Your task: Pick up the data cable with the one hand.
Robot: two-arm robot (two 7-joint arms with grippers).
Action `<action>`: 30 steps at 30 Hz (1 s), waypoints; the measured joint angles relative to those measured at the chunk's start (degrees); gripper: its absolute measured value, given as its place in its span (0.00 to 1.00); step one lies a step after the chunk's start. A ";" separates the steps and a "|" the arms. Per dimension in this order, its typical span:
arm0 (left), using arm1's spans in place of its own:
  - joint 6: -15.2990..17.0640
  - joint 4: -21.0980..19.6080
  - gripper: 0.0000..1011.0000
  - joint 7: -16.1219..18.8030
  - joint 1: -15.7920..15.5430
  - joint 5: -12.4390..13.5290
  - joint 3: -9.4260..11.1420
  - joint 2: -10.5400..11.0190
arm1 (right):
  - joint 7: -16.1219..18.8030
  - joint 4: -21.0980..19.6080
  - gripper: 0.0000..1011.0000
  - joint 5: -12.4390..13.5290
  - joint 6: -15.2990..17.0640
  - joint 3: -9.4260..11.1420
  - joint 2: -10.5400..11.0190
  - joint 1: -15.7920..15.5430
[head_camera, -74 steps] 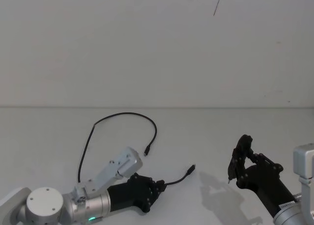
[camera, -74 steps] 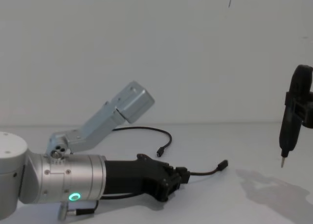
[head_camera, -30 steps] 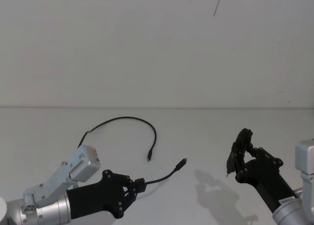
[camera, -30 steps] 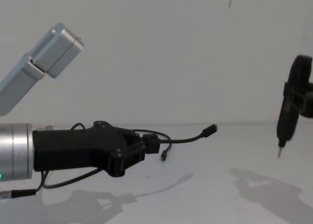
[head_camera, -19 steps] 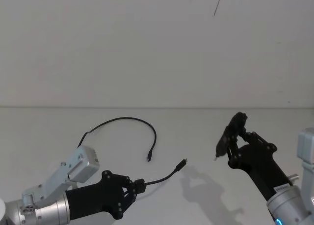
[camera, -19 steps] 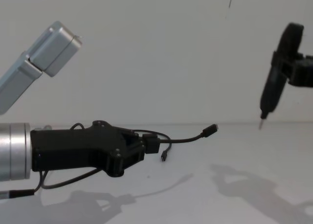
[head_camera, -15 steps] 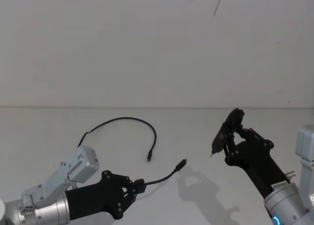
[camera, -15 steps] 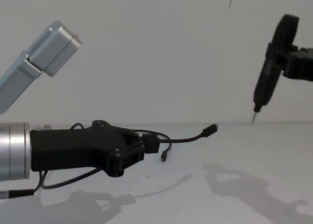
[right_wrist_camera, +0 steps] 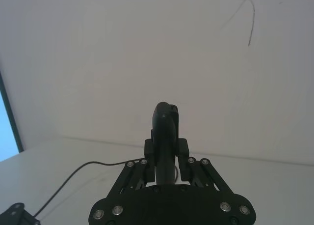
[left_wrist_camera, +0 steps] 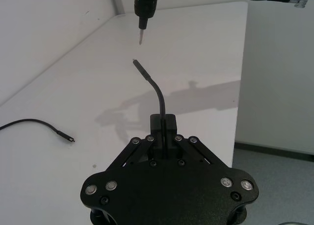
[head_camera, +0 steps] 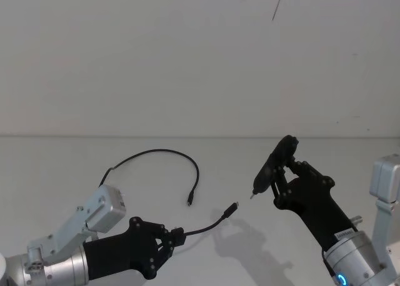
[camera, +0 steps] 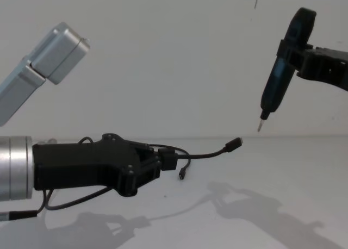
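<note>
Left gripper is clamped on the data cable near one plug, holding that end above the white table; the rest trails behind. Right gripper grips a pointed black tool near that plug.

On the white surface, the left tool at seven o'clock pinches the data cable, one plug raised toward centre. The right tool at four o'clock grips a dark pointed-tip device.
</note>
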 joint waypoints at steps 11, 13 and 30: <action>0.00 -0.08 0.04 0.00 0.06 -0.04 0.01 0.05 | 1.60 0.59 0.27 2.24 1.09 -0.28 -1.01 0.08; 0.00 -0.10 0.04 0.00 0.06 -0.04 0.00 0.06 | 1.76 0.74 0.27 2.57 1.30 -0.35 -1.13 0.15; -0.01 -0.11 0.04 0.00 0.06 -0.03 0.01 0.08 | 2.66 2.44 0.27 3.71 1.09 -0.75 -1.55 0.98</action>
